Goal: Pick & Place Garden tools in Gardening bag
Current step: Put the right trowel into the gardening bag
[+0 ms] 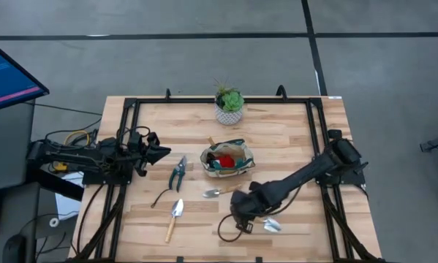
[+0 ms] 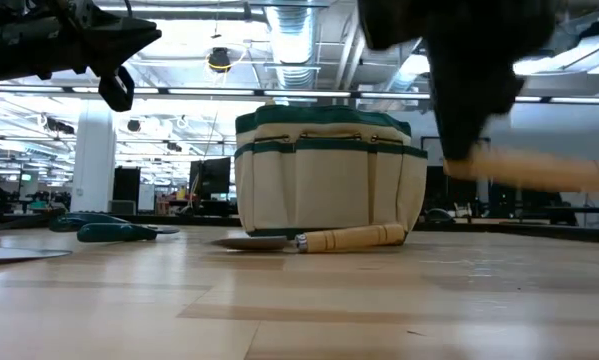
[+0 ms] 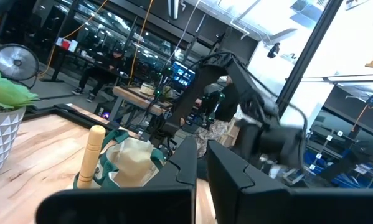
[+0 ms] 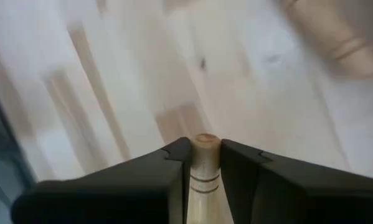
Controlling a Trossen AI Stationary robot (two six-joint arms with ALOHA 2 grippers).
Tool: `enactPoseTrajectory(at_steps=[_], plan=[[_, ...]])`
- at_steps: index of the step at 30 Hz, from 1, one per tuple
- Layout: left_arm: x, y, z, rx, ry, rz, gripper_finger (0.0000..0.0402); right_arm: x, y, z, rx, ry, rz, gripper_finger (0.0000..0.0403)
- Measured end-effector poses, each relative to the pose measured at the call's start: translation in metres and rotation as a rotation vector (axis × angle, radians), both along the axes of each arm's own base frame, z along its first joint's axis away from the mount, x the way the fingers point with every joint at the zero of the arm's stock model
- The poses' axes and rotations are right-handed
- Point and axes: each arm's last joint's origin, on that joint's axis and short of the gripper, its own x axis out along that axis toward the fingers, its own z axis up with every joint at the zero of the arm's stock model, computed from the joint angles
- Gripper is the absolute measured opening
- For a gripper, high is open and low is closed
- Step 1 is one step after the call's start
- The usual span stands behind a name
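The tan gardening bag (image 1: 227, 158) with green trim stands mid-table, with a red-and-black item (image 1: 223, 156) and a wooden handle (image 3: 93, 155) in it. One trowel (image 1: 221, 192) lies in front of the bag and another (image 1: 175, 215) at the near left. The pruning shears (image 1: 178, 174) and a thin black curved tool (image 1: 160, 196) lie left of the bag. My right gripper (image 1: 242, 217) is near the front edge, shut on a third trowel (image 1: 271, 225). My left gripper (image 1: 160, 146) hovers shut and empty, left of the shears. My right gripper pinches the trowel's wooden handle at its free end (image 4: 204, 155) between its two fingers. The handle runs across the fingers, out to the side. The handle (image 2: 544, 168) hangs about level, clear of the table, and the silver blade lies under my arm toward the table's right.
A green plant in a white pot (image 1: 229, 108) stands at the far edge behind the bag. A black frame (image 1: 134, 117) runs along the table's left, far and right sides. Cables (image 1: 65, 139) and a monitor (image 1: 10, 77) sit off the left edge.
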Motion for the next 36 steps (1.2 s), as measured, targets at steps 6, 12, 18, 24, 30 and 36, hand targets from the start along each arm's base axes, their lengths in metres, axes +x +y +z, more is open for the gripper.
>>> enactPoseTrajectory(at_steps=[6,12,18,24,30,36], plan=[[0.0,0.0,0.0,0.0,0.0,0.0,0.0008,-0.006,-0.015,0.049,-0.075,-0.32,-0.399,0.005],[0.0,0.0,0.0,0.0,0.0,0.0,0.0008,-0.008,-0.03,0.073,-0.19,-0.6,-0.702,0.005],[0.0,0.0,0.0,0.0,0.0,0.0,0.0008,-0.001,-0.047,0.078,-0.305,-0.749,-0.843,0.005],[0.0,0.0,0.0,0.0,0.0,0.0,0.0008,0.008,-0.064,0.096,-0.422,-0.808,-0.862,0.005],[0.0,0.0,0.0,0.0,0.0,0.0,0.0008,0.018,-0.082,0.12,-0.508,-0.8,-0.818,0.005],[0.0,0.0,0.0,0.0,0.0,-0.001,0.0008,0.022,-0.089,0.121,-0.546,-0.787,-0.816,0.005]])
